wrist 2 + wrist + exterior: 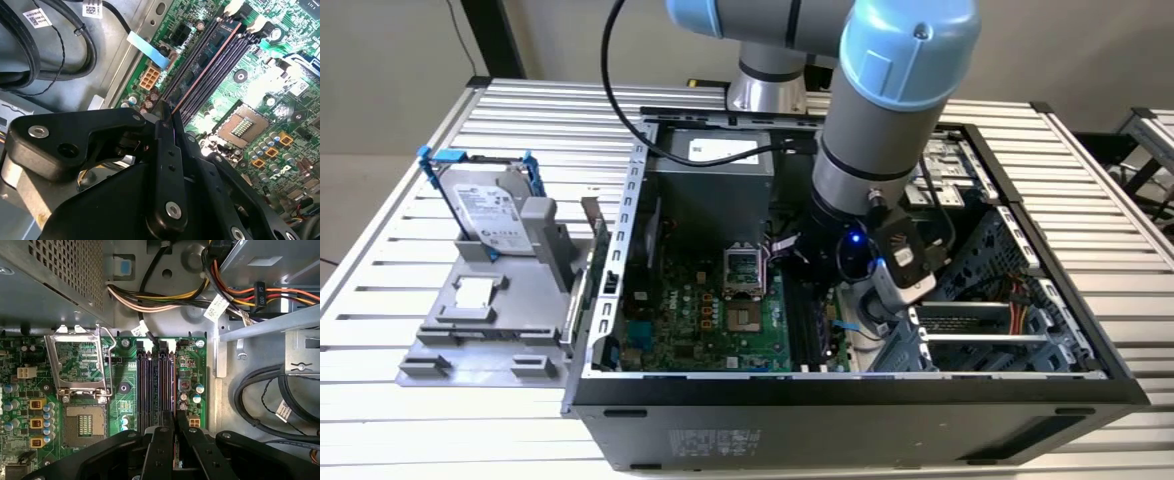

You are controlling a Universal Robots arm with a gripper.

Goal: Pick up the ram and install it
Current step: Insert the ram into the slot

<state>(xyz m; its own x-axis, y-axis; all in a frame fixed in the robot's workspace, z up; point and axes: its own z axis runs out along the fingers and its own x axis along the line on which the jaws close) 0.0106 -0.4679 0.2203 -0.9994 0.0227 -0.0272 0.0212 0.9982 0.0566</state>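
A: Checking end effector (174, 432) state?

B: Running narrow, fingers (159, 450) nearly together, pinching the ram (173, 390) by its near end, judging by the thin board edge showing between them in the first wrist view.

A: Locating the ram relative to the slots?

B: Standing on edge over the motherboard slots (150, 385), at the slot on the far side from the CPU socket (85, 425), beside the small capacitors (195, 392). Stretching straight away from the end effector (167, 112) in the second wrist view, the ram (215, 52) showing a coppery edge along its length.

A: Matching long axis to the slot?

B: Looking parallel, running toward the white latches (172, 346) at the far slot ends. Not telling whether seated or just resting on the slot.

A: Placing the arm overall?

B: Reaching down inside the open case (854, 385), near its middle, motherboard (707, 320) right beside it. Hard drive (487, 210) sitting well apart on the surface (400, 440).
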